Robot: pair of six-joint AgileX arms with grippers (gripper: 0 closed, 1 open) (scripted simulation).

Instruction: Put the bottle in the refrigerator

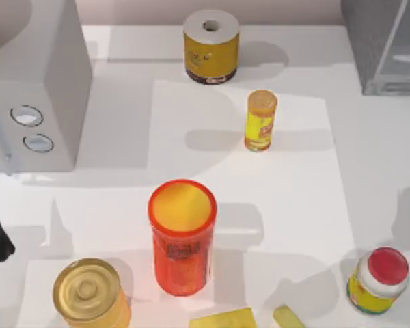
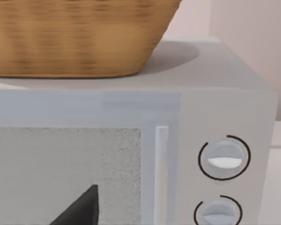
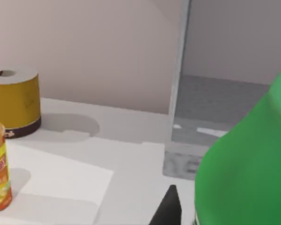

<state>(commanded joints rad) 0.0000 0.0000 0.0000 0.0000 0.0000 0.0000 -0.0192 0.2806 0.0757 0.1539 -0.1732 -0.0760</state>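
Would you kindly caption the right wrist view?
Green bottle close to the camera, facing the open refrigerator.

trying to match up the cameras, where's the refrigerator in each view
top view: the refrigerator stands at the top right corner of the table.
left wrist view: this camera faces the white dial appliance with a basket on top instead.
right wrist view: the refrigerator stands open, just beyond the green bottle.
shared landmark: the yellow paper roll with the white top.
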